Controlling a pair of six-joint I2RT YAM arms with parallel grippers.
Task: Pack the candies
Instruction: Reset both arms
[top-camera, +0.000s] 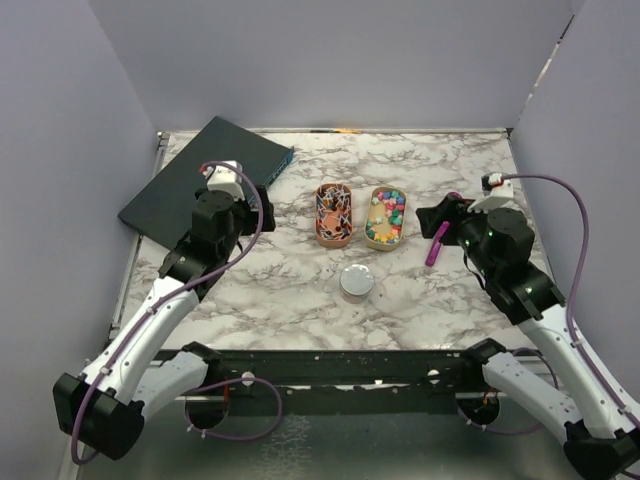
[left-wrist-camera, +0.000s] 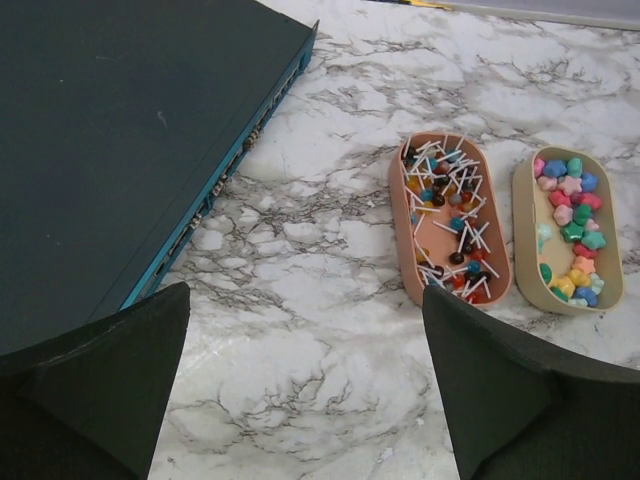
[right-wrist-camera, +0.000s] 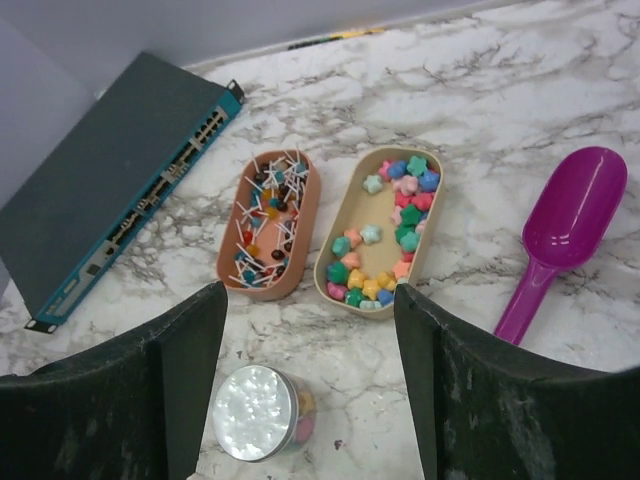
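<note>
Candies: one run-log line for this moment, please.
candies: in two oval trays | scoop: flat on table, untouched | jar: lidded | left end effector: open, empty | right end effector: open, empty

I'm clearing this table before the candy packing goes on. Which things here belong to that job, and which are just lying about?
Likely for the job: lollipops in the pink tray; star candies in the beige tray; lidded jar; purple scoop.
Just lying about: dark network switch, back left.
</note>
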